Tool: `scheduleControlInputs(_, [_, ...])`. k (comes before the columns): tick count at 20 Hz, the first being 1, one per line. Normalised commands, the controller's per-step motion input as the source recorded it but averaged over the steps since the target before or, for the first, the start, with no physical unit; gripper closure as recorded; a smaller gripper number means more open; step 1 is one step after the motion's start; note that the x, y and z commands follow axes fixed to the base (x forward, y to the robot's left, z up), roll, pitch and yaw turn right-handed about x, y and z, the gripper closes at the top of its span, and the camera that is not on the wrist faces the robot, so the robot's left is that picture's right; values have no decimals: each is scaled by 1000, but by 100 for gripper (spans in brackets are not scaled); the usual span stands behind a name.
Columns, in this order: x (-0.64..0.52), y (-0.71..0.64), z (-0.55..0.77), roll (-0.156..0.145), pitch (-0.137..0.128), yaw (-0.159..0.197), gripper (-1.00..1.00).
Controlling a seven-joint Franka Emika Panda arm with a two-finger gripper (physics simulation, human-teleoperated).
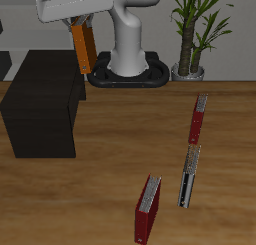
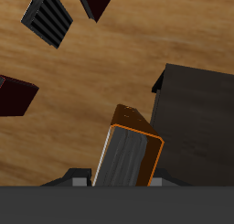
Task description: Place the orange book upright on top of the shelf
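Note:
The orange book (image 1: pixel 85 47) hangs upright in my gripper (image 1: pixel 76 22), held by its upper end, in the air just beside the upper back edge of the matte black shelf (image 1: pixel 40 104). In the wrist view the orange book (image 2: pixel 128 157) shows its pale page edges and orange rim between my jaws, with the shelf (image 2: pixel 194 127) close beside it. The gripper is shut on the book. The book's lower end sits below the shelf's top level, near its corner.
Two dark red books (image 1: pixel 148 211) (image 1: pixel 198 118) and a black-and-grey book (image 1: pixel 189 177) stand on the wooden table nearer the front. The robot base (image 1: pixel 128 64) and a potted plant (image 1: pixel 192 34) stand at the back.

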Motion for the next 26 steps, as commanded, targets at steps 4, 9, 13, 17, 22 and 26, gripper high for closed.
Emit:
scheduleControlInputs(4, [-121,-364,298,22,-22,-10,100])
scheduleControlInputs(9, [-41,-309,68,18,63,-5,100])
scheduleControlInputs(13, [-72,-352,37,18,38,1,100])
scheduleControlInputs(17, [-22,-210,10,10,33,3,100])
scheduleControlInputs(22, [-52,-439,156,-19,-10,-19,100])
scheduleControlInputs(26, [10,-419,124,-38,-8,-49,100])
